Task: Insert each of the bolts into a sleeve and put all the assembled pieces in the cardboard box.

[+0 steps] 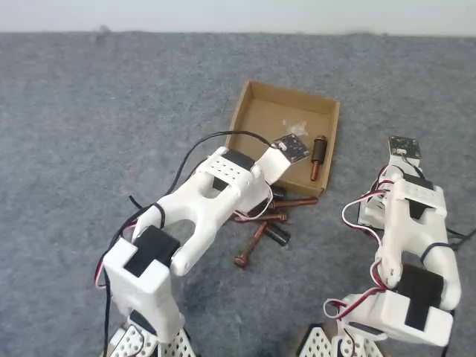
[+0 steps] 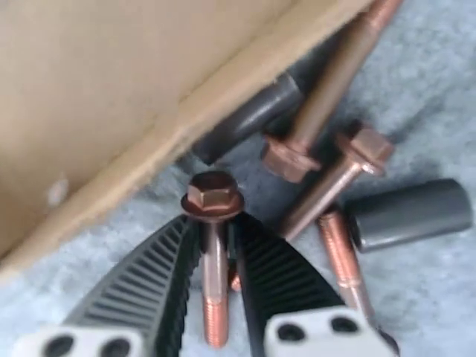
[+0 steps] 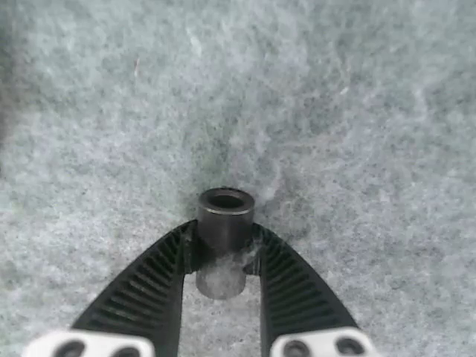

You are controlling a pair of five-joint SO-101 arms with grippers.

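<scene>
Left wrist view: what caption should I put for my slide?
Left gripper clamps a copper bolt beside the cardboard box, loose bolts and grey sleeves lying close by on carpet.

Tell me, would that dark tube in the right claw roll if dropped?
Probably briefly: the sleeve is round, so on its side it could roll, though the fuzzy carpet should slow it. It looks rigid and smooth, so it might slip in the right gripper.
</scene>
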